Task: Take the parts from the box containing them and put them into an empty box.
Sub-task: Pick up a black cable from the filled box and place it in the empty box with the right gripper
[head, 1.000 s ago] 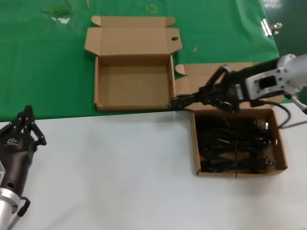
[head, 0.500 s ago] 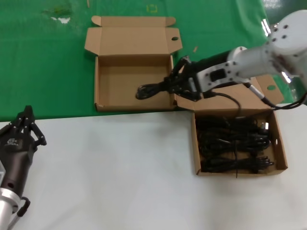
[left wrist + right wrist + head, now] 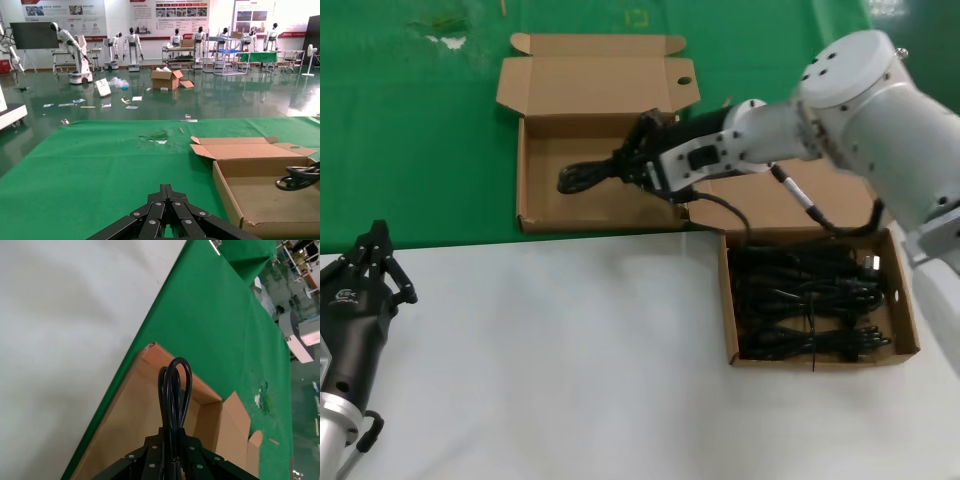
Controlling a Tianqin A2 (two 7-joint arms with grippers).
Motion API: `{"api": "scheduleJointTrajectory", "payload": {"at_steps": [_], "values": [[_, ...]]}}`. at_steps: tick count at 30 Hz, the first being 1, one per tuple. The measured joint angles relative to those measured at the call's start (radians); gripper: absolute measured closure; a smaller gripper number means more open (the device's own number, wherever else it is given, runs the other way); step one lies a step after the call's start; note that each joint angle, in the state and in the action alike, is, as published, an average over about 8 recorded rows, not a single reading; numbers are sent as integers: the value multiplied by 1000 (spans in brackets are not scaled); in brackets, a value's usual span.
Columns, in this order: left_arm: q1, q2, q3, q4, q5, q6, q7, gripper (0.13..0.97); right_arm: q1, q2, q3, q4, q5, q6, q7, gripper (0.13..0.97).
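Looped black power cable (image 3: 588, 175) hangs over the floor of the empty cardboard box (image 3: 535, 190) on the green cloth (image 3: 410, 130), clamped in the right gripper (image 3: 632, 165). More cables (image 3: 805, 300) lie in the second box (image 3: 910, 320), nearer on the white table (image 3: 570, 360). Left gripper (image 3: 375, 262) is parked at the table's near left, fingers together.
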Motion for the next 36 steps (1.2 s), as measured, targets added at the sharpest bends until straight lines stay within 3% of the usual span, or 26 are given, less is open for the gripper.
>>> {"api": "scheduleJointTrajectory", "payload": {"at_steps": [9, 26, 36], "values": [[0, 0, 0, 0, 0, 0, 0, 957, -22, -37, -92, -6, 102, 97, -17, 915], [0, 0, 0, 0, 0, 0, 0, 957, -87, -43, -576, 69, 538, 300, -22, 915], [0, 0, 0, 0, 0, 0, 0, 957, -103, -44, -651, 90, 622, 347, -54, 908]]}}
